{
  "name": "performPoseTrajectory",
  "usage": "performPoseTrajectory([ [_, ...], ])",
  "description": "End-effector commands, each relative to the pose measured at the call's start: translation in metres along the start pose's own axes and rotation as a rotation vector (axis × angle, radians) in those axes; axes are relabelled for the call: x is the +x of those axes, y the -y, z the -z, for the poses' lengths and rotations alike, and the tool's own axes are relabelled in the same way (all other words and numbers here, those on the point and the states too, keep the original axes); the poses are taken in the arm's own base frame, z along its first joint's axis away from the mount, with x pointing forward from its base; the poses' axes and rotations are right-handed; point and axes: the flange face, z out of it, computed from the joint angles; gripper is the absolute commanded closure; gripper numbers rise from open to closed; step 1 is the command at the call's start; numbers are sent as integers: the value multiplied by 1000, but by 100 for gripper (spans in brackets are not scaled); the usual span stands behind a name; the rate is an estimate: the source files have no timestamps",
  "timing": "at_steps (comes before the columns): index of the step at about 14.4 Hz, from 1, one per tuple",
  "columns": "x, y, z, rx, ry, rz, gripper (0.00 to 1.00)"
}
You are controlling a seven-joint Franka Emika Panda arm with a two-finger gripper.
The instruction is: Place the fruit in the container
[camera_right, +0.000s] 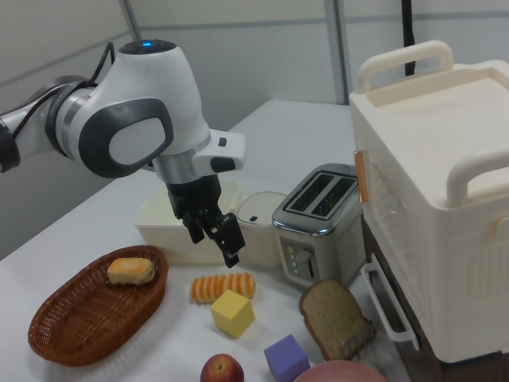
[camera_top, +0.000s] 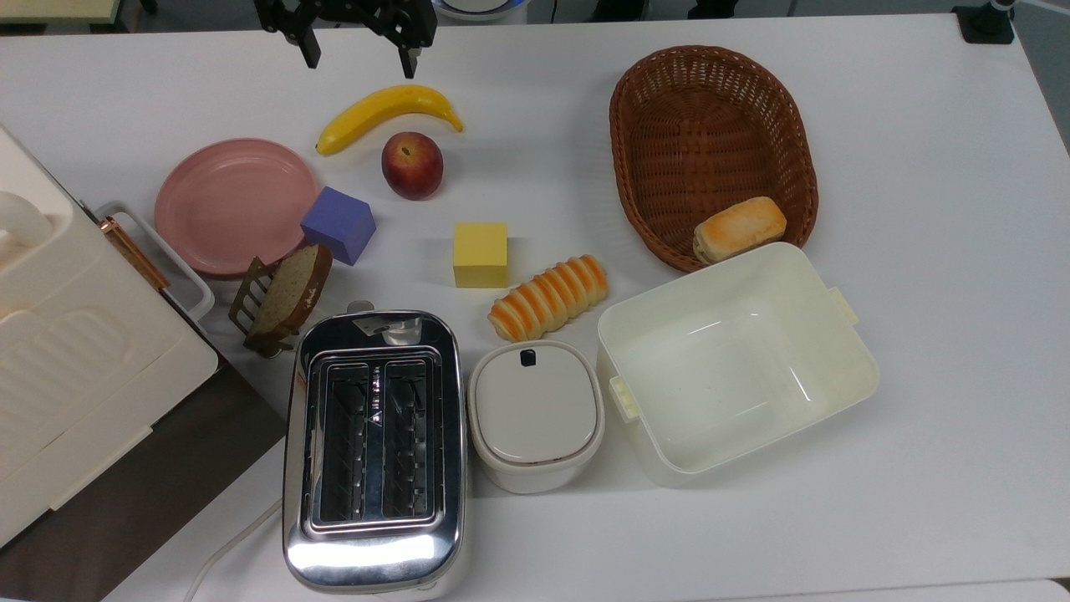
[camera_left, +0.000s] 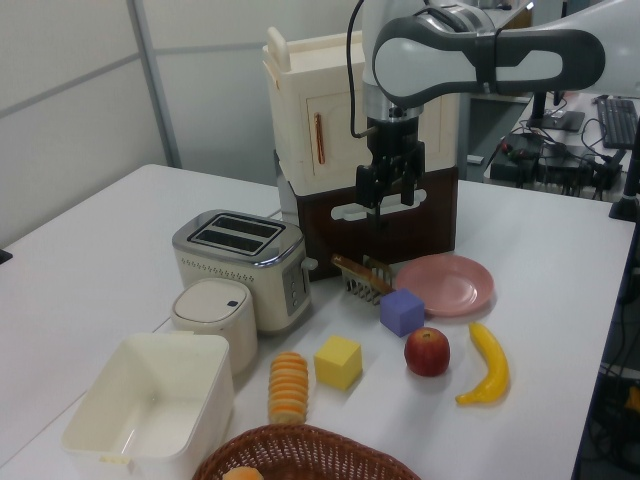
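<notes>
Hanging above table (camera_top: pixel 919 167), arm points gripper (camera_top: pixel 358 55) straight down, wrist vertical in left view. Fingers (camera_top: pixel 309 52) spread wide, nothing between them; gripper (camera_left: pixel 390 196) well clear of surface. Fruit (camera_top: pixel 412 165) on table, at gripper's 5 o'clock in top view, just beside banana (camera_top: pixel 386 113), stem dimple up. Fruit (camera_left: pixel 427 351) sits between purple cube (camera_left: pixel 402 311) and banana in left view. Tub (camera_top: pixel 736 361) upright, at fruit's 4 o'clock in top view, well apart, touching basket (camera_top: pixel 710 150) rim.
</notes>
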Motion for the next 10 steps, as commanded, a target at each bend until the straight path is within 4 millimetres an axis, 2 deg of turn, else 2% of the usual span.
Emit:
performPoseTrajectory([
  [1,-4,1,3,11,22,17,0],
  [6,-9,1,-8,15,50,1,0],
  [10,-38,-11,-21,19,75,-18,0],
])
